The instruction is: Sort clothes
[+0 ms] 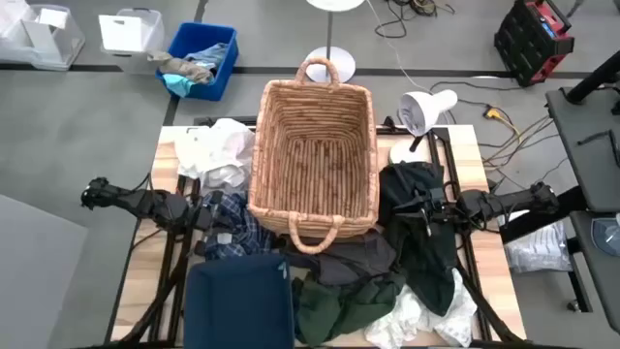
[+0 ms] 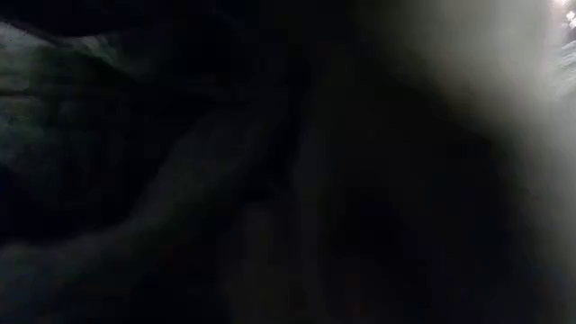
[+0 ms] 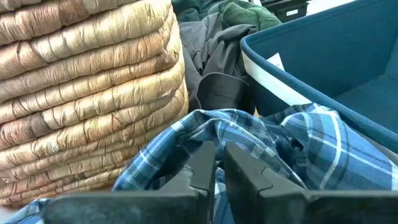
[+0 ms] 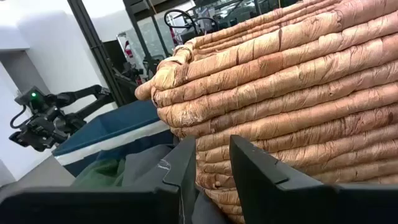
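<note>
Pressed right against the low lens: dark cloth [image 2: 180, 180], nothing else readable.

Left gripper [image 3: 219, 168] low over the plaid shirt [image 3: 280, 143], fingers almost together with only a slit between; no cloth seen pinched. Plaid wedged between basket [image 3: 87, 93] and navy bin [image 3: 323, 62].

Right gripper [image 4: 213, 168] beside the basket's other wall, over the black garment [image 1: 421, 228], fingers parted.

On the near edge of the table [image 1: 475, 165]: green garment [image 1: 329, 310], white garment [image 1: 426, 315], charcoal garment [image 1: 354, 260] just beyond. Farther off, left of the basket: white pile [image 1: 218, 150].
</note>
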Motion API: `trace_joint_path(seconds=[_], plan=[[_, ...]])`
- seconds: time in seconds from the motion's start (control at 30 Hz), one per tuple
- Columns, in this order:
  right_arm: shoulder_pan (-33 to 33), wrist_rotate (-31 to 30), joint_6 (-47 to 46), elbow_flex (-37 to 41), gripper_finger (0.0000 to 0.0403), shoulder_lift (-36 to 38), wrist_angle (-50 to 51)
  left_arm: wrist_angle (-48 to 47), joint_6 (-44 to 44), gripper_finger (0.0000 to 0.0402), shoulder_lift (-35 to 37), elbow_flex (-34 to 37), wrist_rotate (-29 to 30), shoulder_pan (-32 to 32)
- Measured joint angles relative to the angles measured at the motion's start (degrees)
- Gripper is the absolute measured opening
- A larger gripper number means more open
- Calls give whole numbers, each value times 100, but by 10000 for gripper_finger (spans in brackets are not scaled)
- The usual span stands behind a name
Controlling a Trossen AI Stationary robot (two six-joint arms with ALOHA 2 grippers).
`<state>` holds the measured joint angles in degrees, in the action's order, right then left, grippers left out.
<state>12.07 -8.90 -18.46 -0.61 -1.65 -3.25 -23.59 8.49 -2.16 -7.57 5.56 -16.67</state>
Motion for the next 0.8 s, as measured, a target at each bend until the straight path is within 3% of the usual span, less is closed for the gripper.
trace_joint_path(seconds=[0.27, 0.8], plan=[[0, 1, 0, 0, 96, 0, 0, 0, 0, 16, 0, 0, -1, 0], [-1, 1, 0, 0, 60, 0, 0, -1, 0, 16, -2, 1, 0, -1]])
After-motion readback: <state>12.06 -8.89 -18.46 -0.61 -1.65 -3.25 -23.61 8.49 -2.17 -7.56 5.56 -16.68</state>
